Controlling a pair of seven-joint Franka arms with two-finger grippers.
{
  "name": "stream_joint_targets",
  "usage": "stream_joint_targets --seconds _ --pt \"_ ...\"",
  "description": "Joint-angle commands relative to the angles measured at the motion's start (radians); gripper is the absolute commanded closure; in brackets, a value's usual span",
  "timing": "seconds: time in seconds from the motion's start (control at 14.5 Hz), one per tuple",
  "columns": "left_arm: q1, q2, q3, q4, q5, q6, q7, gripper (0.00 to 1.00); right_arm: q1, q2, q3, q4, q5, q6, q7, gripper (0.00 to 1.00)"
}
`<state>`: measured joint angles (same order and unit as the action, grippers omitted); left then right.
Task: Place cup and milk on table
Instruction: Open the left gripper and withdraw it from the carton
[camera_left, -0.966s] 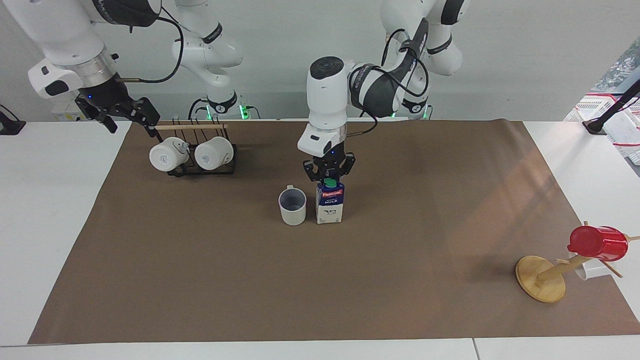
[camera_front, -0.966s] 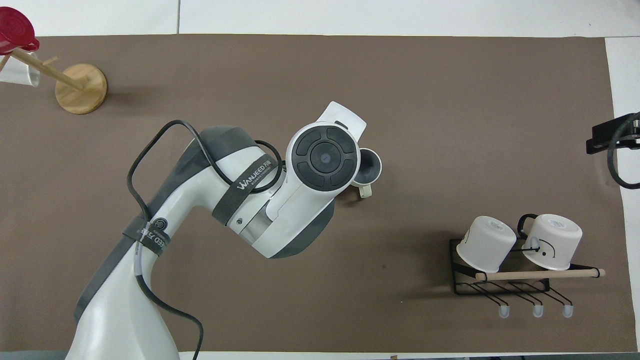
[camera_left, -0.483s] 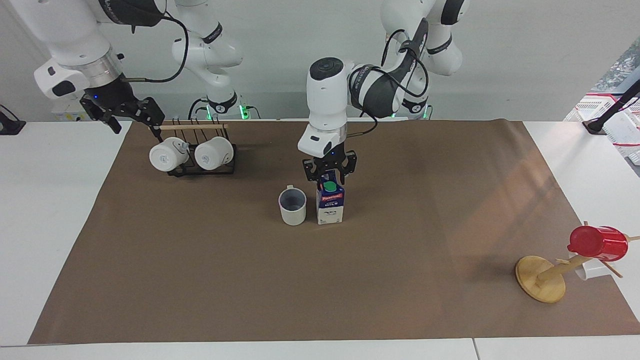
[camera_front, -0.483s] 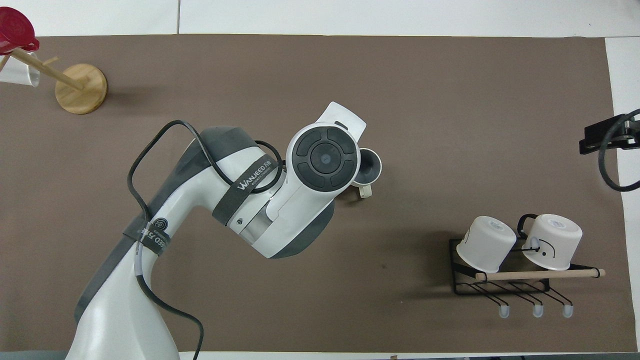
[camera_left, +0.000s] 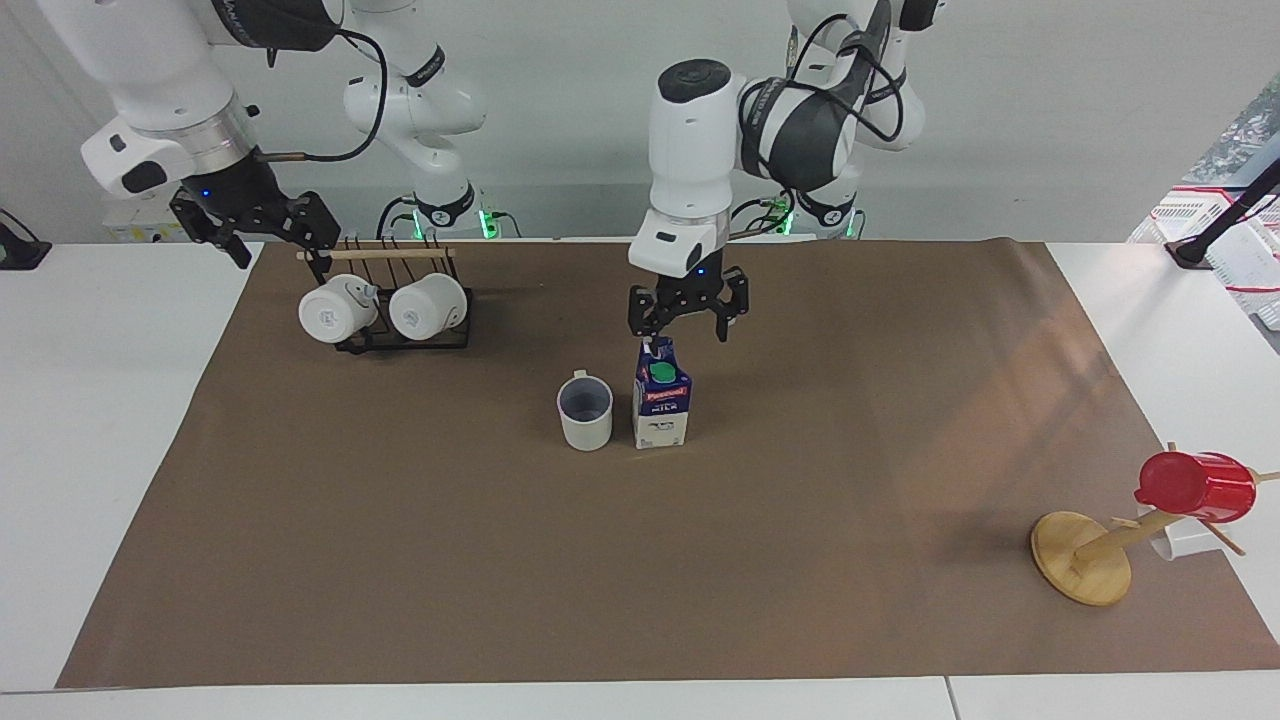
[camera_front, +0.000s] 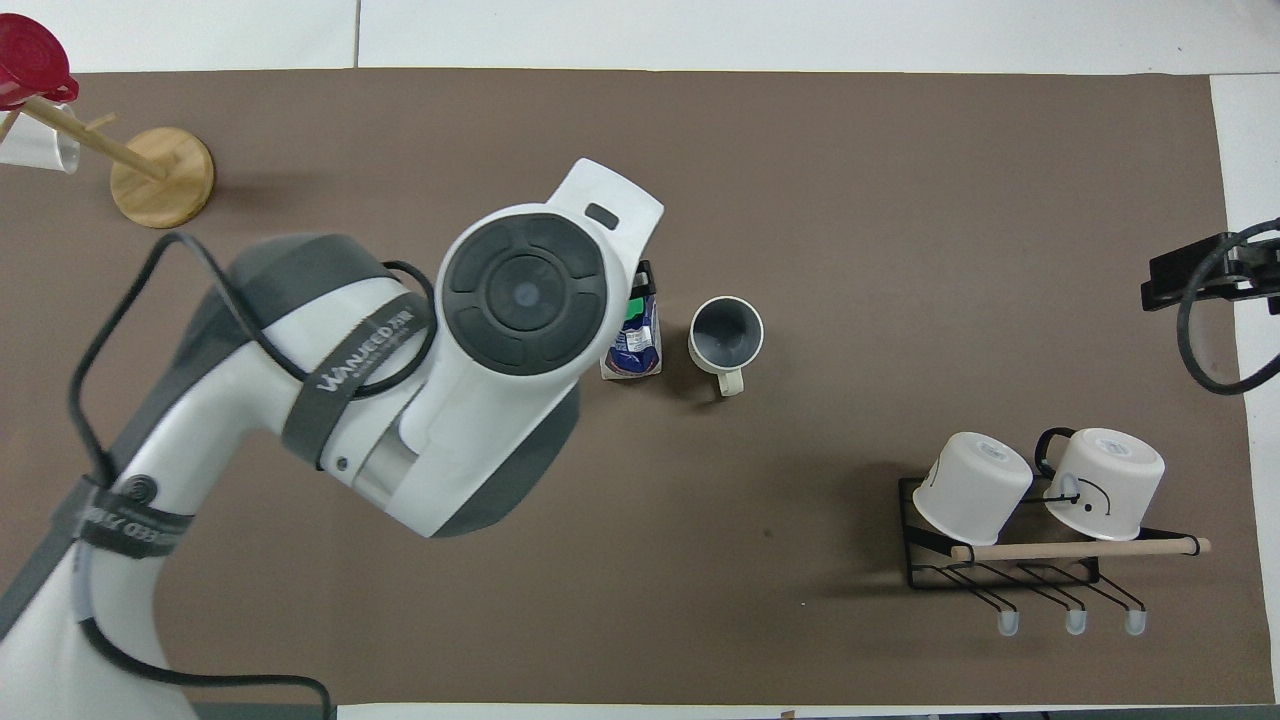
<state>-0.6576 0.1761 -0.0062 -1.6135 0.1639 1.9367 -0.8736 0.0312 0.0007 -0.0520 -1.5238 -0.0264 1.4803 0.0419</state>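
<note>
You are looking at a robotics lab, not a kitchen: two white Franka arms (camera_left: 700, 150) are mounted at the edge of a white table (camera_left: 110, 420) covered by a brown paper sheet (camera_left: 400, 560), against a bare grey wall. Cables loop off the arms and green status lights glow at their bases. The household items are staged props: a black wire rack (camera_left: 400, 335) of white mugs and a wooden mug tree (camera_left: 1085, 555) holding a red cup (camera_left: 1200, 487).

Bright, even light; soft shadows, faint glare on the brown paper sheet (camera_left: 1040, 340).
</note>
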Motion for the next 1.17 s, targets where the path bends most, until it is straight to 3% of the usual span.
stream_joint_targets --seconds 0.0,0.48,0.69,1.1 --pt "0.099 -0.127 -0.001 -0.140 -0.058 -0.005 0.143 0.00 -0.011 -0.001 0.003 0.005 0.002 0.000 -0.014 0.00" --pt "0.404 -0.168 0.008 -0.146 -0.139 -0.136 0.598 0.00 -0.013 -0.002 0.003 0.001 0.002 0.000 -0.020 0.00" --pt "0.502 -0.167 0.008 -0.137 -0.167 -0.165 0.706 0.00 -0.010 -0.002 0.003 0.002 -0.003 0.000 -0.030 0.00" --pt "0.621 -0.156 0.009 -0.008 -0.201 -0.308 0.849 0.00 -0.010 -0.002 0.003 0.002 -0.001 -0.003 -0.066 0.00"
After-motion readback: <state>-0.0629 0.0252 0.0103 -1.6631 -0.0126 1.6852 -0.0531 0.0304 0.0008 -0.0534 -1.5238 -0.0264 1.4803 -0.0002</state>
